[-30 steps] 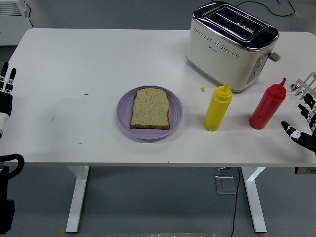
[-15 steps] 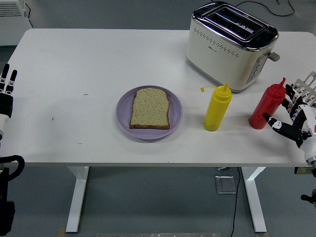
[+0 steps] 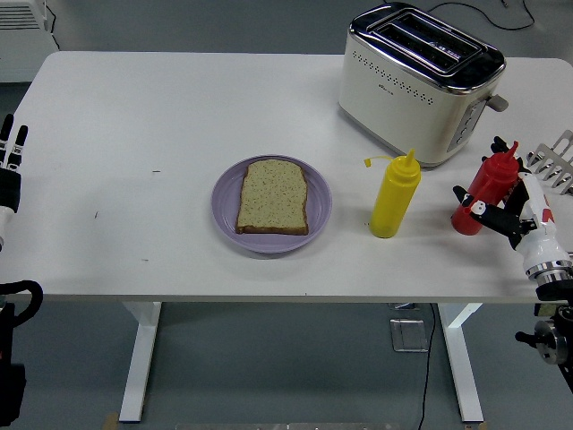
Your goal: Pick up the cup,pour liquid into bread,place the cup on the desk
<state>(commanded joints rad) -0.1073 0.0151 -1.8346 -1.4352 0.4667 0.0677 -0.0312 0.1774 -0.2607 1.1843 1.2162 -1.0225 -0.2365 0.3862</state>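
- The left hand (image 3: 11,159) hovers at the table's (image 3: 134,107) left edge, fingers straight, holding nothing.
- A bread slice (image 3: 273,196) lies on a purple plate (image 3: 320,204).
- A yellow squeeze bottle (image 3: 395,195) stands upright.
- The right hand (image 3: 507,208) holds its open fingers either side of the red squeeze bottle (image 3: 488,184), before the toaster (image 3: 414,79).

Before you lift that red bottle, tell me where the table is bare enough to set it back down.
Widest bare patch: the table's left half, between the left hand hovering at the left edge and the purple plate of bread. Also bare: the near strip before the plate. Crowded: the right side, where toaster, yellow bottle, red bottle and right hand cluster.
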